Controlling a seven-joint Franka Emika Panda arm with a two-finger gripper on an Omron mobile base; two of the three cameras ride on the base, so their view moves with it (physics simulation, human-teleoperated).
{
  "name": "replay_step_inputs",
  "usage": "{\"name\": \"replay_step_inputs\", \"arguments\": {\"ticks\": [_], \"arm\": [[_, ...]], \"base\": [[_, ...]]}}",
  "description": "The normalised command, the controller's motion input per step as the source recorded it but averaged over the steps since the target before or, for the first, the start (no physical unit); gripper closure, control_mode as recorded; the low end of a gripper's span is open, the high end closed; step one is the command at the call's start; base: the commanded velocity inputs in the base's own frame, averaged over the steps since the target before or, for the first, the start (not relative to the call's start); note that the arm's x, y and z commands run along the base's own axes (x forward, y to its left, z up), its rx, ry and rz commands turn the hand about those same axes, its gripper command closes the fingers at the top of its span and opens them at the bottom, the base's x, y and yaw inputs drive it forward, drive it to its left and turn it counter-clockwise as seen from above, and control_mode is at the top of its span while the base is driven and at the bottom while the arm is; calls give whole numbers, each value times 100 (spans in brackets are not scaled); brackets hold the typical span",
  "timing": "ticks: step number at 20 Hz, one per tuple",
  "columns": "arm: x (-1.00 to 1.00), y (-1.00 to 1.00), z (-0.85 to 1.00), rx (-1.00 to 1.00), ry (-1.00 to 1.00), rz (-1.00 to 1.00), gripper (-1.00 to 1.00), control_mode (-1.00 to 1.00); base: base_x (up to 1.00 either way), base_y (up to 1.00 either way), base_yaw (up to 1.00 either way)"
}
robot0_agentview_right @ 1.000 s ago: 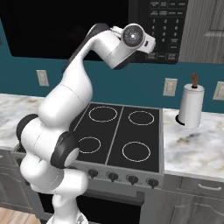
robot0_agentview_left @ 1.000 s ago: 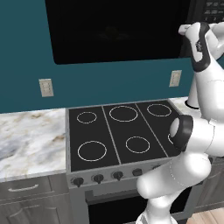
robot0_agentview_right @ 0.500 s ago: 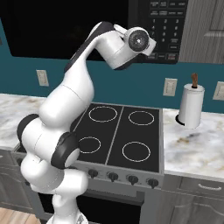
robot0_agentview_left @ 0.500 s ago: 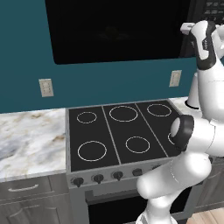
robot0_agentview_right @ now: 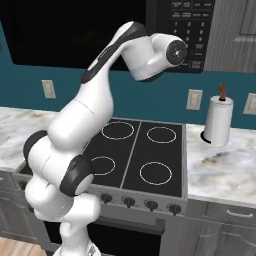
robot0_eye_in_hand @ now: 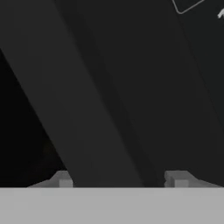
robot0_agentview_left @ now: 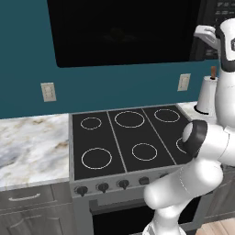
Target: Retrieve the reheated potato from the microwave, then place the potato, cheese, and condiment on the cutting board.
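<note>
– Up at the microwave [robot0_agentview_left: 124, 32], over the stove [robot0_agentview_right: 145, 150]: what's the status, insp.?
– Arm raised to the appliance's right side. Gripper [robot0_agentview_left: 205, 35] sits at the seam betw. the dark glass door and the keypad [robot0_agentview_right: 192, 25]. Door reads closed.
– Gripper [robot0_eye_in_hand: 120, 180] condition?
– Hand view has one tip on each side of a dark slanted bar, prob. the door handle [robot0_eye_in_hand: 87, 109]. Can't tell whether the tips are clamped on it or just straddling it, so logged as undetermined.
– Potato located?
– Not confirmed. Presumed inside, behind the glass. There's a faint pale smudge approx. mid-door in the left base view, too dim to ID.
– Step in hand?
– Judged step 1, opening the door. Retrieval hasn't begun and nothing has been placed, so task is at an early stage.
– Next move req.?
– Firm hold on the bar, then a pull outward along the door's swing arc, wide enough to give reach inside. Risk: tips slip off if the hold is loose. Also noted a paper towel roll [robot0_agentview_right: 217, 122] on the countertop near the stove's back right corner, well below the work and no obstruction.
</note>
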Motion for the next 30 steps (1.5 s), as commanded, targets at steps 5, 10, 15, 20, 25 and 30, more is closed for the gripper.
{"name": "replay_step_inputs", "arguments": {"ticks": [5, 10, 15, 20, 25, 30], "arm": [[-45, 41, -1, 0, 0, 0, 100, -100], [-64, 33, 0, 0, -1, -5, 100, -100], [-79, 27, 0, 0, -1, -17, 100, -100], [-75, 15, 6, 2, 0, -20, 100, -100], [-72, 13, 9, 0, 0, -19, 100, -100], [-67, 12, 16, 0, 0, -15, 100, -100]], "base": [[0, 0, 0], [0, 0, 0], [0, 0, 0], [0, 0, 0], [0, 0, 0], [0, 0, 0]]}}
